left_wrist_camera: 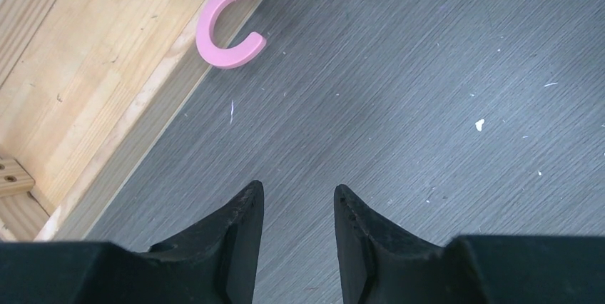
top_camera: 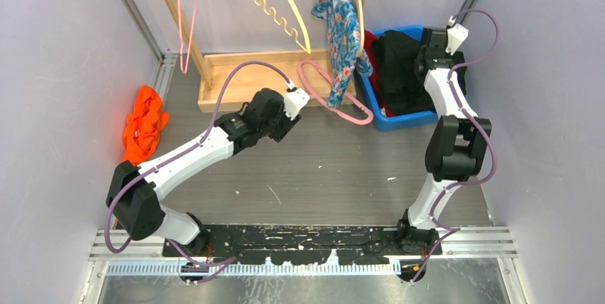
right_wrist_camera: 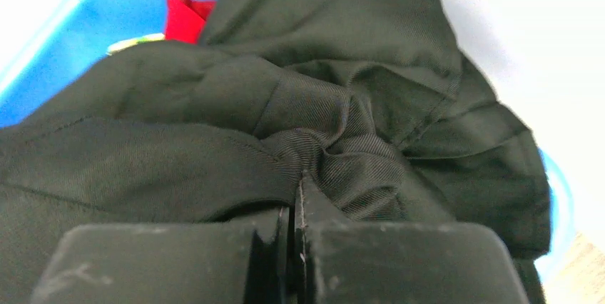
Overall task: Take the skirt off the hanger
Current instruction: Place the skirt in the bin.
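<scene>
One black skirt (right_wrist_camera: 285, 104) lay bunched in the blue bin (top_camera: 407, 120) at the far right of the tabletop (top_camera: 321, 168), off any hanger, with a red cloth (right_wrist_camera: 184, 15) showing behind it. The right gripper (right_wrist_camera: 298, 197) sat on it, fingers pressed together and pinching a fold of the fabric. Left of the bin, a pink hanger (left_wrist_camera: 230, 59) lay bare, its hook against the wooden rack base (left_wrist_camera: 85, 68). Nearby, the left gripper (left_wrist_camera: 298, 208) hung over the tabletop, fingers narrowly parted and holding nothing. A floral garment (top_camera: 342, 26) hung from the rack.
</scene>
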{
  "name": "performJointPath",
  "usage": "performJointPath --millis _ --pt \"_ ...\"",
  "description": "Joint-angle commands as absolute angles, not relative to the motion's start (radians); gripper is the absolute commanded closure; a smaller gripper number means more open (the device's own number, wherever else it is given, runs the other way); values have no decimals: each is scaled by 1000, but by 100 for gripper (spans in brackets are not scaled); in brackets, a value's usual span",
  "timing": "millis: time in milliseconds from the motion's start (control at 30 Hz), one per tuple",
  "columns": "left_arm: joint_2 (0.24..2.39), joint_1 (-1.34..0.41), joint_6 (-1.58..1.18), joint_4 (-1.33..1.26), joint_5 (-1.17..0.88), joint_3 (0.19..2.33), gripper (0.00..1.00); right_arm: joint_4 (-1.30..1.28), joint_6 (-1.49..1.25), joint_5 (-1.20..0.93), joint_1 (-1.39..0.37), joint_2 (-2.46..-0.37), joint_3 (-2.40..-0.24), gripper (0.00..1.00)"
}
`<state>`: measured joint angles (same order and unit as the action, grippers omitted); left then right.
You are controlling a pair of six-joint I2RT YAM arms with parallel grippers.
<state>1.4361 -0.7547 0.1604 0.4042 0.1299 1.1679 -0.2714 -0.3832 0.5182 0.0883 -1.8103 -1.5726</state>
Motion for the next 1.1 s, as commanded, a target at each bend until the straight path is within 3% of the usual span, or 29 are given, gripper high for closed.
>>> performJointPath --millis 0,300,433,533,733,867,1067 --pt "1436 -746 137 390 121 1206 59 -443 -529 401 117 -1887 -1659 99" --pt "1456 -746 139 392 113 1229 59 -517 -625 171 102 -1829 -1499 99" --pt "1444 -745 138 391 112 1220 58 -494 -607 192 86 -1720 -1409 98" --pt "1430 -745 139 387 105 1210 57 -501 -545 261 76 -1649 -1427 75" --pt "1397 -745 145 384 101 1191 56 -476 -404 307 73 -1528 -1518 47" --pt "1374 -745 150 382 109 1172 56 -451 -324 353 42 -1464 -1526 39" --pt "1343 -745 149 391 118 1156 55 -403 -128 433 -85 -1367 -1515 38"
